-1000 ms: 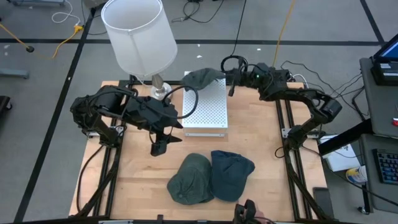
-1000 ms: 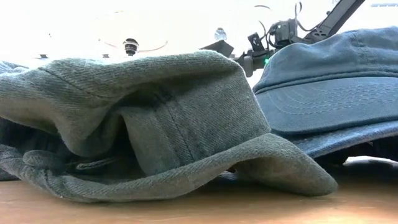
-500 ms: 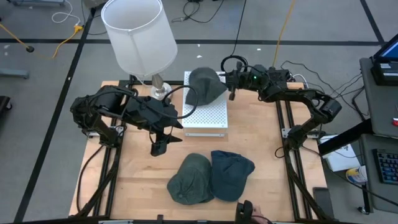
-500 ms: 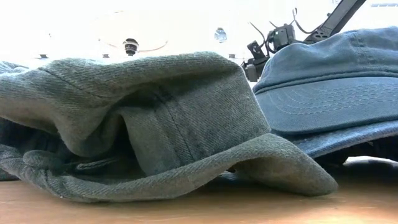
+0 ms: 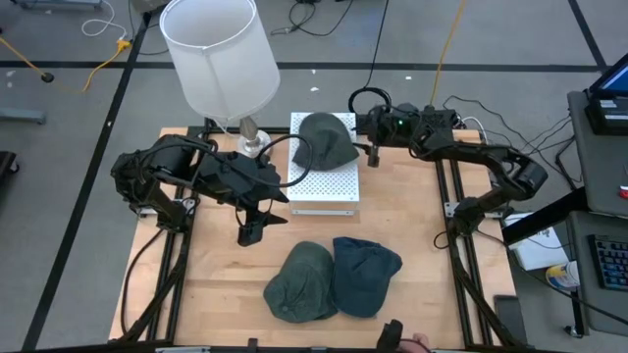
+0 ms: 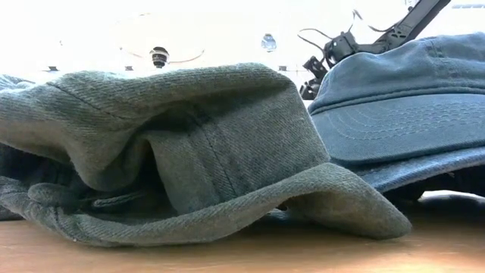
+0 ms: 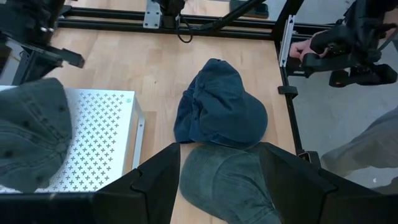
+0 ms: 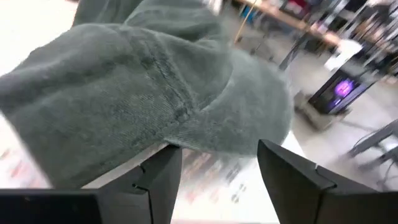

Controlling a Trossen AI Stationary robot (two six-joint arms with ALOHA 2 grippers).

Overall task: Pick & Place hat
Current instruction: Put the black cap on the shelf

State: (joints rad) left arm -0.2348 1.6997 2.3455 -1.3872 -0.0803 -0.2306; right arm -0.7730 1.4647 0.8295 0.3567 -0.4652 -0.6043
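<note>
Front edge of table: two hats lie side by side and touching, a grey-green hat (image 5: 300, 282) on the left-arm side and a blue hat (image 5: 366, 276) on the right-arm side.
Near hats, appearance: soft twill caps with stitched panels; the low view shows the grey-green hat (image 6: 189, 152) crumpled, brim curled down to the wood, and the blue hat (image 6: 402, 106) rising behind it.
Hat count: three in total, two grey-green and one blue.
Table: bare light wood (image 5: 216, 279) on a dark frame.
Left gripper (image 5: 251, 233): hovers over the wood, between the near hats and the platform; fingers spread wide, nothing between them.
Platform: one white perforated box (image 5: 329, 186) at the middle of the table's far edge.
Task hat (image 5: 327, 139): grey-green, lies crown up on the far end of the platform, brim towards the right arm; seams and eyelets visible in the left wrist view.
Right gripper (image 5: 372, 130): just beside the task hat's brim; fingers parted, hat released.
Far left corner: one lamp with a white shade (image 5: 218, 56).
</note>
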